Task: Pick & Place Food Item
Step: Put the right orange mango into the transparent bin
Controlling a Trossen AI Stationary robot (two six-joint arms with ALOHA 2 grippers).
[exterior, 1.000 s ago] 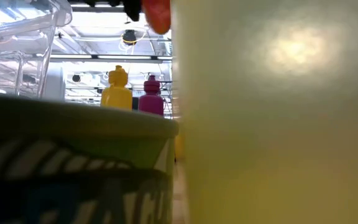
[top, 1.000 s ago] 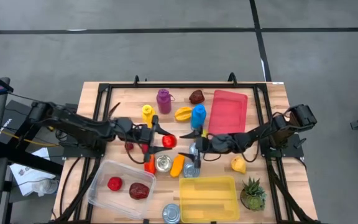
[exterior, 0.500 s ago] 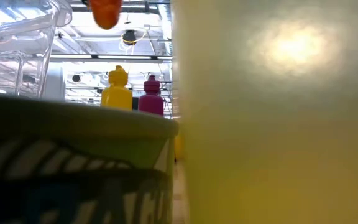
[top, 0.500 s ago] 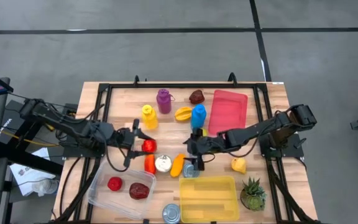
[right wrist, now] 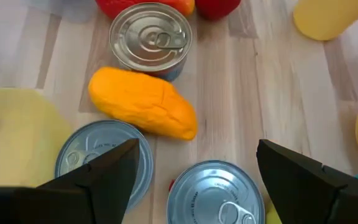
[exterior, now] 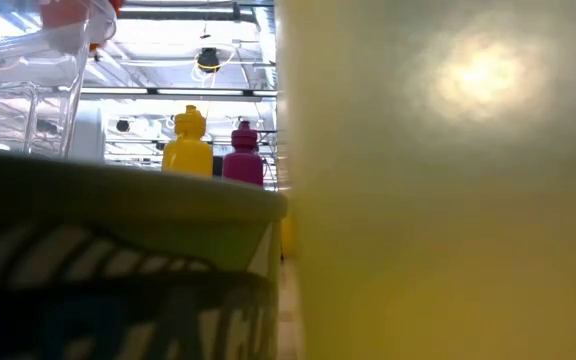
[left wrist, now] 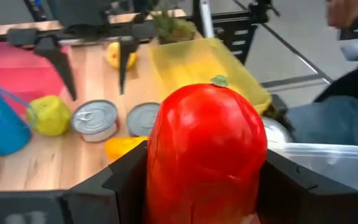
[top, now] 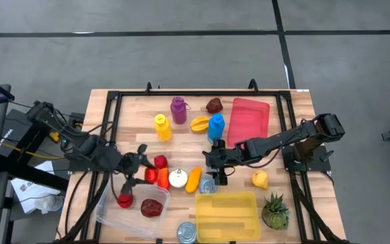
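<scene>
A red bell pepper [left wrist: 205, 155] is pinched by the left gripper [top: 143, 175] above the slatted wooden table [top: 286, 102]; the right gripper [top: 214, 165] is held spread.

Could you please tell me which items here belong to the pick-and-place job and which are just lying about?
In the job:
- red pepper, held in the left gripper
- clear bin

Lying about:
- yellow tray
- red tray
- blue bottle
- plant

A pepper [top: 151, 175] is held in the left gripper [top: 143, 175] just at the clear bin's [top: 111, 200] far edge, two food items are seen inside that bin, and cans [top: 208, 184] are parked under the right gripper [top: 215, 165], between bin and tray [top: 227, 215].
</scene>
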